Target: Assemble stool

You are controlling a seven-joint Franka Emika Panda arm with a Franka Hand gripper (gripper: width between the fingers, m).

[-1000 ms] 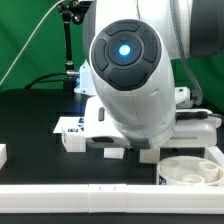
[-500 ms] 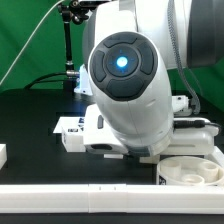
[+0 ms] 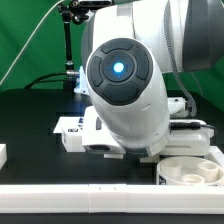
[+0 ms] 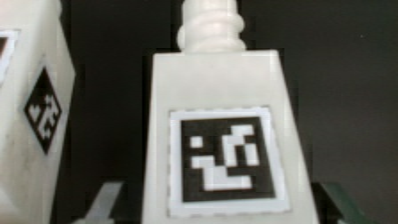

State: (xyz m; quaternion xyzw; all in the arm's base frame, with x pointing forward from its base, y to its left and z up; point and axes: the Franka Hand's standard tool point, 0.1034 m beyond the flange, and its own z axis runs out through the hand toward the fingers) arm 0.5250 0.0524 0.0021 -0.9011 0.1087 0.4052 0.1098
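Here, the large white robot arm [image 3: 125,85] fills our exterior view above the black bench [image 3: 30,120]. The round white compartmented plastic seat [image 3: 190,170] lies at the exterior view's right. The white blocky tagged leg [image 4: 217,120] sits between the fingers [image 4: 111,200] of the end effector [image 4: 222,205], and we cannot tell whether they grip it.

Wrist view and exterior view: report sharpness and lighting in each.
Wrist view: soft throughout, the leg fills the frame yet its tag is readable, the background black. Exterior view: sharper, evenly lit, the arm hides most of the scene, a blue light glows on it.
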